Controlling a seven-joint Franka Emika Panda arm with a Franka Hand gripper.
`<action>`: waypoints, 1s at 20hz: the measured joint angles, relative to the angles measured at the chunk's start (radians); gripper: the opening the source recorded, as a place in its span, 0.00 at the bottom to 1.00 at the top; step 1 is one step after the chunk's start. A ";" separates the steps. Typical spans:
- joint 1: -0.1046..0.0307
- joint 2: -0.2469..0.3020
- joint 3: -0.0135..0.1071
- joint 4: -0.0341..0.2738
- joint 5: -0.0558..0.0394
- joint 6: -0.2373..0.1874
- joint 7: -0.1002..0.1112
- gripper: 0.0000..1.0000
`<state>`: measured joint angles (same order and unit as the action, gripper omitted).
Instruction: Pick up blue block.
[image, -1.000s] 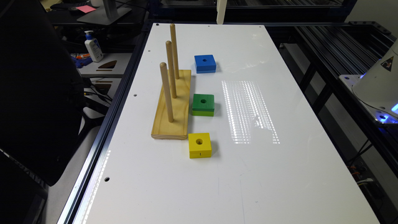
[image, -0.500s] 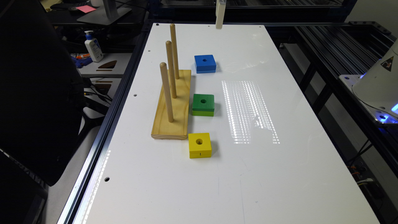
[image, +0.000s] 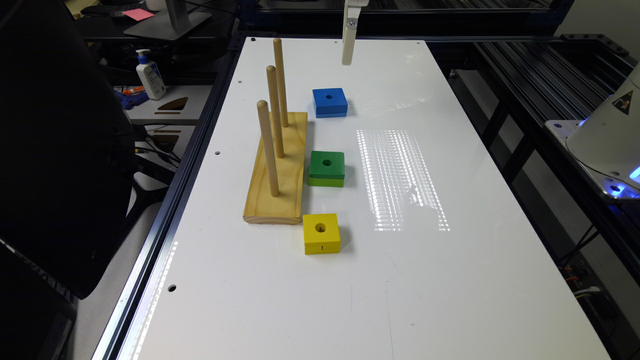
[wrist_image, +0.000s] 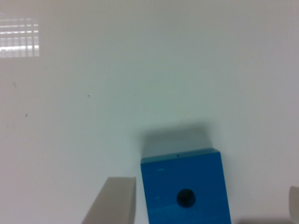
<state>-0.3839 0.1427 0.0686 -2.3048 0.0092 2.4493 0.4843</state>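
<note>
Reading the exterior view from its left: the wooden peg stand (image: 277, 170) lies lengthwise on the white bench (image: 450, 280) with three upright pegs. Along its right edge, three blocks sit in a row, each apart from the others: the yellow block (image: 321, 233) nearest the camera, the green block (image: 327, 168) in the middle, and the blue block (image: 329, 102) farthest back, flat on the bench with its hole facing up. My claw (image: 348, 45) hangs above the bench past the blue block, slightly toward the exterior view's right of it, and well clear of its top.

The move ahead turns on that offset: I judge I need to shift a little back over the block toward the camera, then descend. The block is square, so there is no long axis to favour; I only need my fingers square to two opposite faces.

The wrist view adds what the exterior view cannot: my fingers (wrist_image: 114, 201) are spread apart and holding nothing, with the blue block (wrist_image: 184, 186) lying between them, nearer one finger than the other, its edges slightly skewed to my finger line.
</note>
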 joint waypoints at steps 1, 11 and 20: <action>0.000 0.011 0.000 0.000 -0.0003 0.010 0.000 1.00; 0.000 0.059 0.000 0.001 -0.0016 0.052 0.000 1.00; -0.001 0.109 0.000 0.002 -0.0026 0.102 0.000 1.00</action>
<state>-0.3845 0.2520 0.0687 -2.3032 0.0066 2.5516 0.4842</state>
